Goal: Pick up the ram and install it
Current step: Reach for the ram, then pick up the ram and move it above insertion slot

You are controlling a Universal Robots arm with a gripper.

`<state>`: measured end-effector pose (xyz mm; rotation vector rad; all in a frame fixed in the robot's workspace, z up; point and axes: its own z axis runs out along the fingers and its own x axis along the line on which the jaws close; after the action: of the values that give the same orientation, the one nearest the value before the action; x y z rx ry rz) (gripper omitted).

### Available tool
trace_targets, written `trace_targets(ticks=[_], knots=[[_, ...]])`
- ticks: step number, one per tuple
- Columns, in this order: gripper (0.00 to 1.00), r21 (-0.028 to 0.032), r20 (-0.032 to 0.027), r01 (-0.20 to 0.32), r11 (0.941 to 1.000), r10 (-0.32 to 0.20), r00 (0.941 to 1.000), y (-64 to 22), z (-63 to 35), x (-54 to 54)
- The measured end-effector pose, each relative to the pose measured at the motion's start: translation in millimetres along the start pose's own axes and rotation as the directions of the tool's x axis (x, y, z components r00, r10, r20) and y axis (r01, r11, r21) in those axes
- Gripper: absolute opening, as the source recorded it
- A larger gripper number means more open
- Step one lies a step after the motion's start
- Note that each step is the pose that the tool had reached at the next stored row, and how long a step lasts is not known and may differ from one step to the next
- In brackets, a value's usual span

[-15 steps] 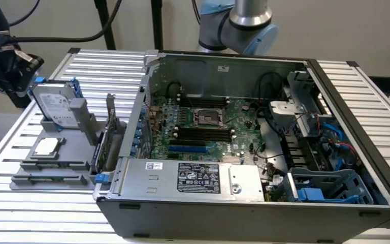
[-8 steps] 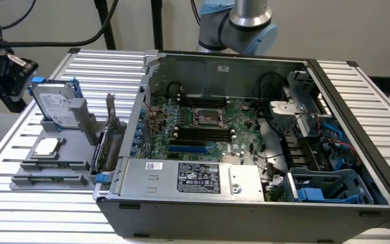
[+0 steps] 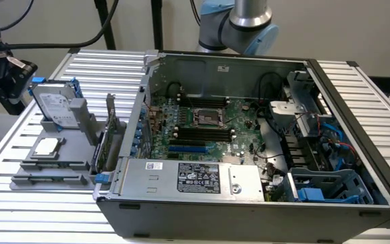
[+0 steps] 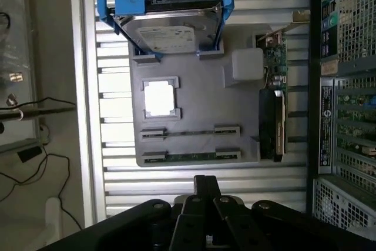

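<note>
Ram: a long, thin, dark-green stick (image 4: 191, 157), seen edge-on as a narrow strip with fine patterning along its length.
Ram's place: it lies in the grey tray (image 4: 194, 86), in the slot nearest the fingers, and a grey clip holds each end. It is not on the motherboard.
Second slot: it runs parallel just beside the first and shows only a thin dark line (I cannot tell whether this is another stick).
Gripper: in the wrist view, the gripper (image 4: 206, 181) sits over the slatted desk (image 4: 176, 180), just short of the tray's edge and apart from the ram.
Fingers: the black fingers (image 4: 201, 187) are pressed together and grip nothing.
Tray's other contents: a silver hard drive (image 4: 167, 30) in blue rails, a pale square chip (image 4: 160, 97) and a green expansion card (image 4: 273, 110) standing on the side toward the case.
Computer case: the case (image 3: 249, 213) lies open on the desk on the exterior view's right of the tray. The motherboard (image 3: 208, 122) and its black memory slots (image 3: 202, 133) are in view.
Arm: the arm (image 3: 249, 23) rises behind the case.
</note>
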<state>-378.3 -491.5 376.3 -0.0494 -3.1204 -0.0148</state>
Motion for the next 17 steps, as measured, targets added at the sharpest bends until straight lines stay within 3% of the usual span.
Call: trace_targets(ticks=[4, 17], knots=[[0.11, -0.0012, -0.0003, 0.023, 0.9997, -0.023, 0.9997, 0.0, 0.5, -0.1], [0.11, -0.0013, -0.0002, 0.023, 0.9997, -0.023, 0.9997, 0.0, 0.6, 0.0]])
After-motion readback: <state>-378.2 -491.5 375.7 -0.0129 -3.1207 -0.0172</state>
